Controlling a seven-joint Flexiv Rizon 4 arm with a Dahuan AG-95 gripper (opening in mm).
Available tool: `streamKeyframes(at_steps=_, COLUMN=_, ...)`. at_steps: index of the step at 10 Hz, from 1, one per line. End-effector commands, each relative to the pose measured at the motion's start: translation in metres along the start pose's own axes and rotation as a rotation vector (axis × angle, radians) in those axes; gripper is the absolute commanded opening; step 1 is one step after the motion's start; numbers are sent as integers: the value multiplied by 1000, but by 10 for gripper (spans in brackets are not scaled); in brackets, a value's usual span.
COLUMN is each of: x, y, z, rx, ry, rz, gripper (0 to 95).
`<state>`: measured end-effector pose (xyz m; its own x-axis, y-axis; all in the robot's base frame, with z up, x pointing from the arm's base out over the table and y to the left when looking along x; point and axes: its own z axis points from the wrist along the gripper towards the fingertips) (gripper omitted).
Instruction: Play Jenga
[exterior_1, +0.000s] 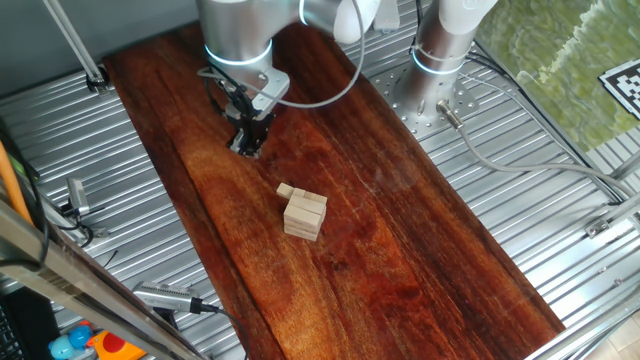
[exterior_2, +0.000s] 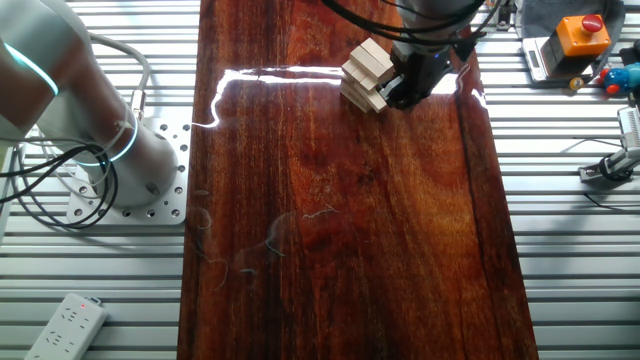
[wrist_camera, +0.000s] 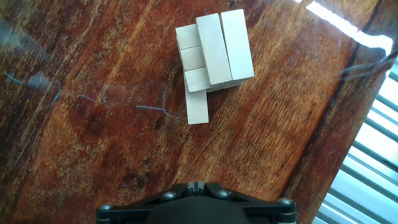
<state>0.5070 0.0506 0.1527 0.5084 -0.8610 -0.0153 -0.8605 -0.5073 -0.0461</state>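
Wooden Jenga stack (exterior_1: 305, 215) | one block (wrist_camera: 197, 102) jutting out | pincer (exterior_1: 246, 143) apart from it, opening unclear | no legible writing

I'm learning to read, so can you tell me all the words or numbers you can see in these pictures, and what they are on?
No words or numbers can be read anywhere.
Black-and-white square marker at the edge: a pattern, not letters.
White remote-like box: its marks are too small to read.
Orange box with a red button: no readable label.
Jenga stack and wooden board: plain, no print.
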Motion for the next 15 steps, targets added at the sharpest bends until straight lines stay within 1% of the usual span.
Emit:
streamKeyframes(at_steps=1, x=-7, y=-2, z=3, rx=-5, ry=8, rz=-14, gripper=0)
streamKeyframes(at_steps=2, x=-10, y=-1, z=4, rx=-12, ry=21, rz=-22, gripper=0)
streamKeyframes(at_steps=4, x=-16, y=0, z=4, rx=-14, ry=25, rz=-25, gripper=0)
streamKeyframes(at_steps=5, x=-19, y=2, z=5, rx=-15, ry=28, rz=-23, gripper=190)
streamKeyframes(at_steps=6, x=-25, y=1, z=7, rx=-18, ry=34, rz=-21, gripper=190)
streamKeyframes(at_steps=7, x=-27, y=0, z=9, rx=-21, ry=36, rz=-23, gripper=190)
streamKeyframes(at_steps=13, x=-38, y=-12, z=17, rx=-30, ry=30, rz=-51, gripper=190)
streamKeyframes(at_steps=14, x=-40, y=-13, z=18, rx=-34, ry=29, rz=-56, gripper=380)
streamKeyframes(at_steps=15, x=-41, y=-14, z=20, rx=-37, ry=26, rz=-62, gripper=380)
